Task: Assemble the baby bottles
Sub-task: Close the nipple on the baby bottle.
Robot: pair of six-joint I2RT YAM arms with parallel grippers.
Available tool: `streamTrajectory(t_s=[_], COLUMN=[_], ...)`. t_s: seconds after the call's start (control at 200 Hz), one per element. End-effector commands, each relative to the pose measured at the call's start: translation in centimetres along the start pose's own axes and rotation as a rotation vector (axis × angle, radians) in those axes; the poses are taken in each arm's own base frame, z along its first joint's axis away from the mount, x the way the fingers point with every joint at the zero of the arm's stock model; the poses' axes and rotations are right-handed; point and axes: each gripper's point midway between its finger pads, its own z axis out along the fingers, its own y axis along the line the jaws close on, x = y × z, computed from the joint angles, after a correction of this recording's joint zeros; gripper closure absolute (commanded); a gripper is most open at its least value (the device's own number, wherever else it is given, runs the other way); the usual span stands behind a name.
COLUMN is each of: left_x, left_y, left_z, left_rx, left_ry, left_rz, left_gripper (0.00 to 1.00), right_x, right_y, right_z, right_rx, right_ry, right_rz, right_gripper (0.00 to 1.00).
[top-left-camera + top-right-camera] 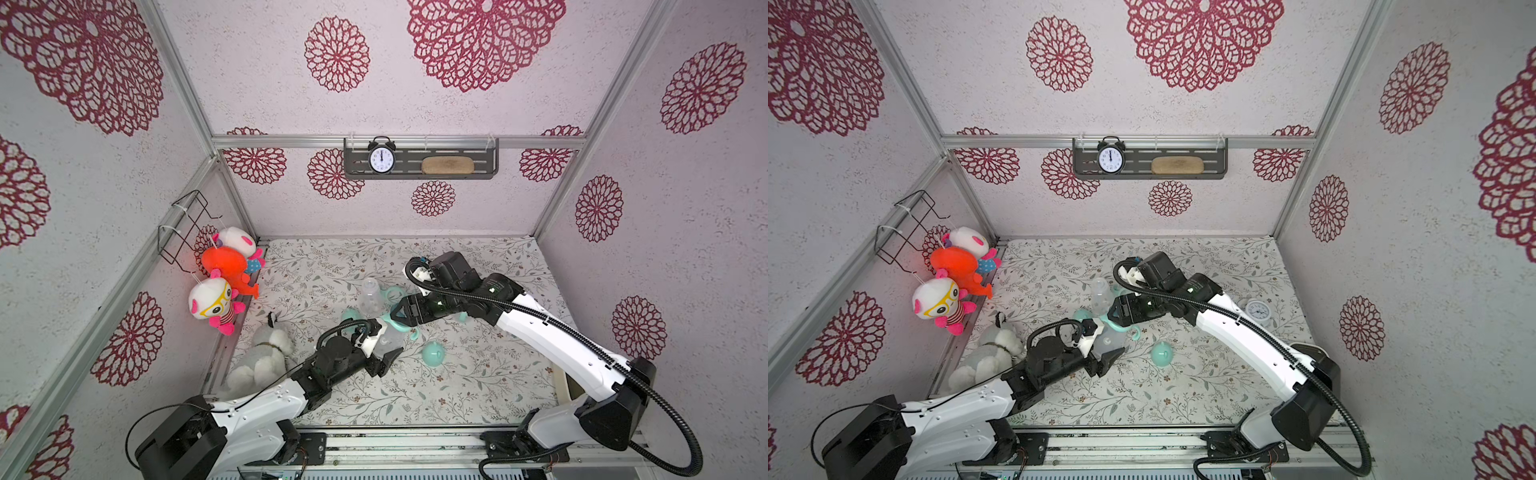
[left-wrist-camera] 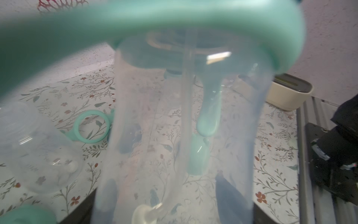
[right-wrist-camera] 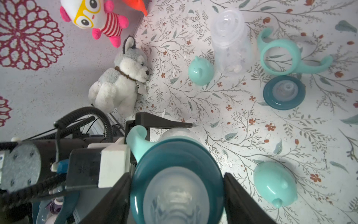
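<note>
**Item 1. Held bottle** (image 2: 151,120): clear plastic, over the middle of the flowered table (image 1: 478,390). It carries a mint handled ring (image 3: 136,143) at its neck. The left gripper (image 1: 384,345) is clamped on the bottle's body.

**Item 2. Teal collar** (image 3: 174,155): dark teal with a pale nipple, seated on the held bottle's mouth. The right gripper (image 1: 398,314) grips it, with one finger against each side of the rim.

**Item 3. Loose bottle** (image 3: 230,42): clear, with a bare neck. It is on the table beyond the two grippers, toward the back wall.

**Item 4. Loose ring** (image 3: 280,43): mint, with two handles, flat on the table just beside the loose bottle.

**Item 5. Loose collar** (image 3: 283,106): dark teal with its nipple fitted. It lies just beside the loose ring and apart from the loose bottle.

**Item 6. Dome caps, two, mint, eared.** The first cap (image 3: 201,70) sits near the loose bottle's base. The second cap (image 3: 275,182) lies alone, near the right gripper.

**Item 7. Sundries.**
- White alarm clock (image 1: 1258,309), on the table beside the right arm.
- Black alarm clock (image 1: 381,160), on the wall shelf (image 1: 419,176).
- Husky plush (image 3: 120,83), against the left wall.
- Orange plush toy (image 1: 224,266), hanging above the husky plush.
- Cream bin (image 2: 286,97), at the table's edge.
</note>
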Motion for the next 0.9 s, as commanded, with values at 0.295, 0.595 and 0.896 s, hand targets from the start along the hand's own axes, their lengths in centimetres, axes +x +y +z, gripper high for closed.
streamTrajectory(t_s=[0.295,0.595,0.896], left_x=[-6.2,-5.8,-5.4], left_y=[-0.1,-0.8,-1.0], left_z=[1.1,2.2,2.4], left_rx=[-0.162,-0.160,-0.132], left_ry=[-0.203,-0.166,-0.156], left_rz=[0.140,0.171,0.176], left_gripper=[1.00,1.00,1.00], right_x=[1.2,2.1,0.6], right_y=[-0.3,-0.8,0.5], right_z=[1.0,1.4,-0.9], right_rx=[0.066,0.168,0.120], right_ry=[0.064,0.135,0.061], right_rz=[0.465,0.483,0.409], right_gripper=[0.45,0.33,0.14])
